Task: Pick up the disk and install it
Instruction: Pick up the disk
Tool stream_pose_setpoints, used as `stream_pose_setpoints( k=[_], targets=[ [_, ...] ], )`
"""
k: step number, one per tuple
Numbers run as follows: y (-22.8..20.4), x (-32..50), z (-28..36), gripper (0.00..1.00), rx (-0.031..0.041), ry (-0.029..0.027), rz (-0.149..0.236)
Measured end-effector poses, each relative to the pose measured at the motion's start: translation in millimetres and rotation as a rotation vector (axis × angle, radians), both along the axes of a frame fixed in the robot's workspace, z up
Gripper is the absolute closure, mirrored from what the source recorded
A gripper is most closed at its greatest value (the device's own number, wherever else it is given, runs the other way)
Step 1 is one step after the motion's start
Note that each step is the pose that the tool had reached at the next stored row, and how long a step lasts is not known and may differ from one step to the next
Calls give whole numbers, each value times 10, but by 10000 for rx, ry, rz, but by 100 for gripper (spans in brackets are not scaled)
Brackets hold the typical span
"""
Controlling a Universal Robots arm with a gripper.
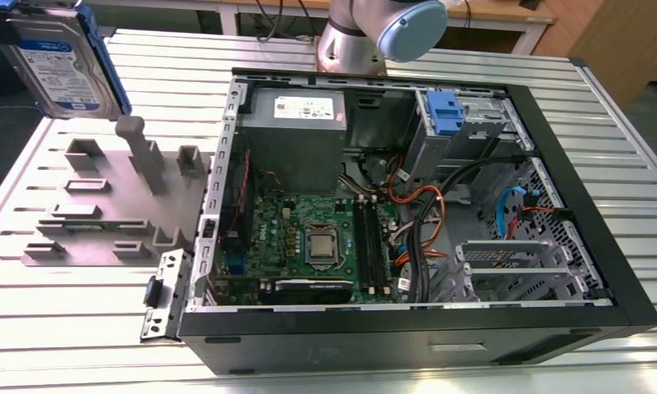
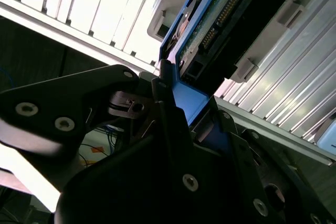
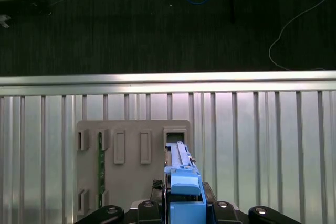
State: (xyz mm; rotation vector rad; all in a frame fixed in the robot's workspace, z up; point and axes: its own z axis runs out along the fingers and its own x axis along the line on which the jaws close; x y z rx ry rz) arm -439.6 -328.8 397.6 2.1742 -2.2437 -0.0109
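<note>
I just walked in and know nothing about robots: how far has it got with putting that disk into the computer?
Done: the disk is picked up and hangs clear of the grey holder. In hand: the gripper is clamped on its blue side frame. Left: installing it. The disk is off to the exterior view's left of the open computer case, not inside it.

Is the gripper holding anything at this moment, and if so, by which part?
Yes. The gripper holds the disk by one end, clamped on its blue side frame, above the grey holder.
</note>
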Motion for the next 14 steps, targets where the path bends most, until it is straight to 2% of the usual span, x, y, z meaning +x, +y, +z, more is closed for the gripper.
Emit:
stream_pose_setpoints(
  k=[14],
  targets=[
    [0, 0, 44, 63, 0, 0, 0]
  ],
)
